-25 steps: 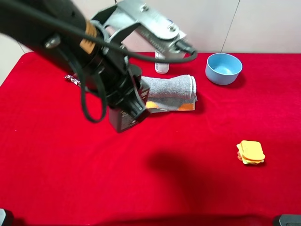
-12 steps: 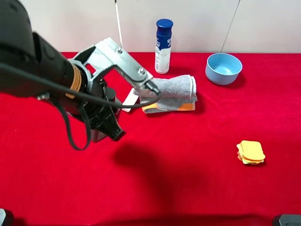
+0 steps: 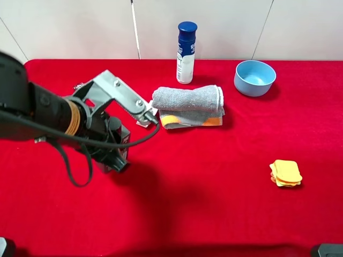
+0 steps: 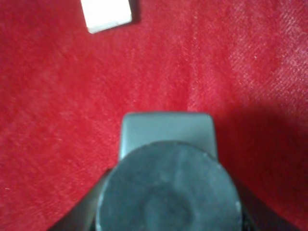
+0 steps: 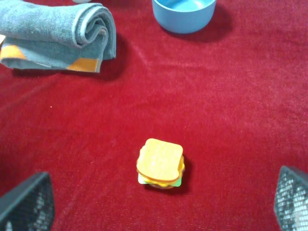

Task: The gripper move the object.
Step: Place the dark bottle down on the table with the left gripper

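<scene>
On the left side of the red table (image 3: 225, 214) a big dark arm reaches down. Its left gripper (image 3: 113, 158) is closed tight on the dark grey pump bottle (image 4: 166, 132). The bottle stands upright between the black jaws, at the left of the table and about halfway back. You cannot tell if the bottom of the bottle touches the red cloth. Just past the bottle lies a small white block (image 4: 106, 14). Next comes a rolled grey towel (image 3: 187, 99), and it has an orange (image 3: 190, 121) stripe. Behind the towel, by the wall, stands a tall white bottle with a blue cap (image 3: 186, 51). More to the right, also at the back, sits a blue bowl (image 3: 255, 77). Well in front of the bowl, all alone on the cloth, lies a little toy sandwich (image 3: 285, 173). The right gripper (image 5: 158, 201) points toward that sandwich. Its two tips are spread wide apart, and it has nothing in it.
</scene>
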